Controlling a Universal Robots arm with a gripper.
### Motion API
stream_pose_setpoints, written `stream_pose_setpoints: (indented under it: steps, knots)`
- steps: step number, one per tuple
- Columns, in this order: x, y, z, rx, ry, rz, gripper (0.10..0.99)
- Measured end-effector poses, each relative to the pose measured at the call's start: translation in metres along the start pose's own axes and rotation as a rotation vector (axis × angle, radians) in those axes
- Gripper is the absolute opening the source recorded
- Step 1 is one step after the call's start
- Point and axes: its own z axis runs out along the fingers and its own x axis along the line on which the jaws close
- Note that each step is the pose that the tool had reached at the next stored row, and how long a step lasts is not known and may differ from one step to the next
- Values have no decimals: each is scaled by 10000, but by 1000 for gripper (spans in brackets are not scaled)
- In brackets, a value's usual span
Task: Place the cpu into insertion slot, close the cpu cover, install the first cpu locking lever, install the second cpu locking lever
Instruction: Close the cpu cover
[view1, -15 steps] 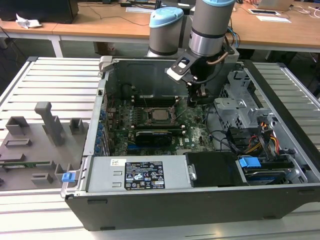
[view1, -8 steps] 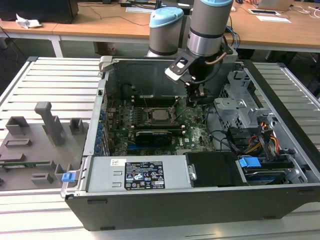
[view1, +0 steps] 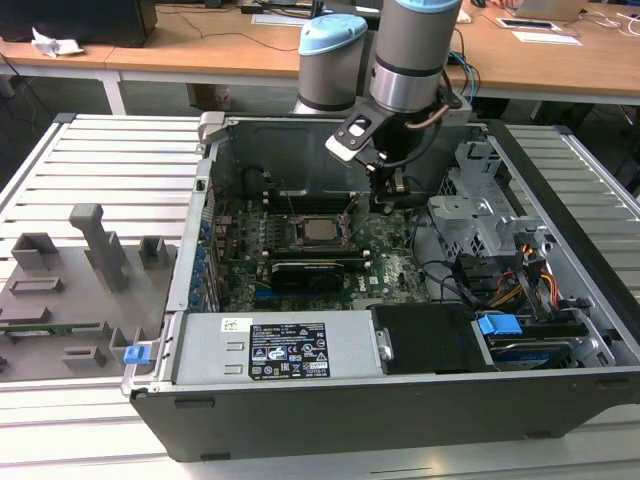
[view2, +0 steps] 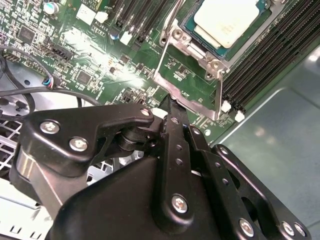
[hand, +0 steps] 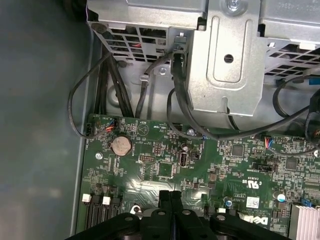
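Arm: reaching straight down into case, gripper just beside slot, on the exterior view's right.
Fingers: pressed together over board.
Cpu: in slot.

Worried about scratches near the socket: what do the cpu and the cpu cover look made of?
The cpu: pale silver-grey top with a soft matte sheen, probably metal. The cpu cover: thin bright silver plate with glints and bent edges, probably stamped sheet metal; the alloy is unclear.
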Motion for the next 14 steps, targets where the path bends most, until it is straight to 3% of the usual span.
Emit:
stream_pose_setpoints:
  steps: [14]
  knots:
    - [5,-48,-1,0,2,-1,106]
